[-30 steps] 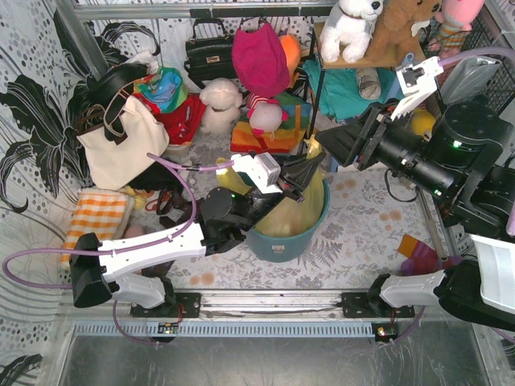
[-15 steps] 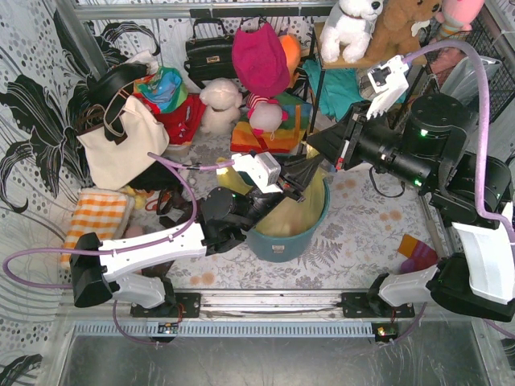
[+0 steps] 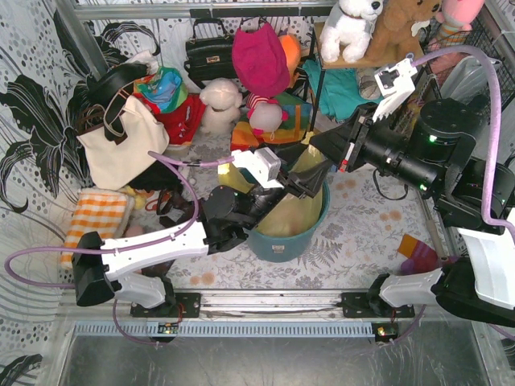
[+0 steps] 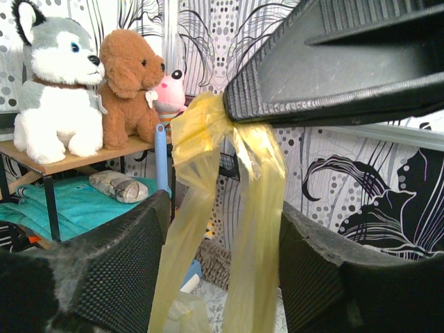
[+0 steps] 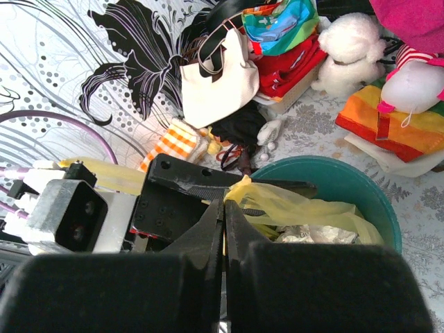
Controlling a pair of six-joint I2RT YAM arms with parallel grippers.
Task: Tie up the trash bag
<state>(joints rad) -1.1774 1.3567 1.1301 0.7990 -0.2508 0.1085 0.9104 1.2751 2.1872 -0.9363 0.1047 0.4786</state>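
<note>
Your right hand has swung in over the teal bin, and its fingers are now pressed together on the gathered neck of the trash bag. In the left wrist view, that pinch sits at upper middle, with two yellow strips hanging down from it. Your left hand was clamped a moment ago and now stands spread. The strips hang between its fingers, though you cannot tell whether they touch the pads.

This reads as a handover. The right hand carries the neck, and the left is free to take a tail for the knot. No knot shows yet. The rest of the bag sits in the bin at the centre of the top view, with crumpled white paper showing through it.

The table wears a grey fern-print cloth, and the walls are black-and-white floral sheeting. A cream tote bag leans at upper left, with an orange checked cloth below it. On the shelf at upper right sit a husky plush and a brown plush dog.
</note>
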